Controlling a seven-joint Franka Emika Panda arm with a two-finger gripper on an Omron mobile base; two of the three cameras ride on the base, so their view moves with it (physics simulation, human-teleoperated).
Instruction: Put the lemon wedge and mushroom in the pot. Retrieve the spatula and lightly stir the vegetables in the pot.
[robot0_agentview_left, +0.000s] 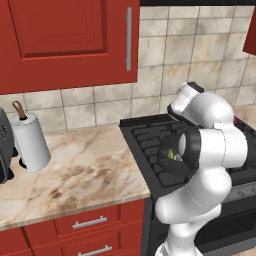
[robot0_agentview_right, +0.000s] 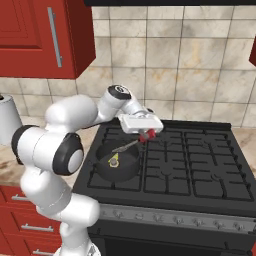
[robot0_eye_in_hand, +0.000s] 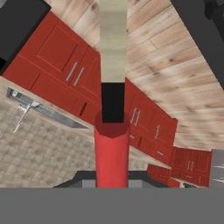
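Observation:
The dark grey pot (robot0_agentview_right: 120, 167) stands on the front left burner of the stove. Inside it lies the yellow-green lemon wedge (robot0_agentview_right: 114, 160). The mushroom is too small to make out. My gripper (robot0_agentview_right: 146, 134) hangs just above the pot's far right rim, shut on the red handle of the spatula (robot0_agentview_right: 146, 135). Its grey head slants down to the left over the pot. In the hand view the red handle of the spatula (robot0_eye_in_hand: 111, 153) rises from the bottom centre. In the left base view my arm covers the right part of the pot (robot0_agentview_left: 168, 156).
The black stove (robot0_agentview_right: 200, 160) stretches to the right with bare burners. A marble counter (robot0_agentview_left: 75, 170) lies to its left, with a paper towel roll (robot0_agentview_left: 30, 142) and a dark appliance (robot0_agentview_left: 4, 150) at the far left. Red wall cabinets (robot0_agentview_left: 65, 40) hang above.

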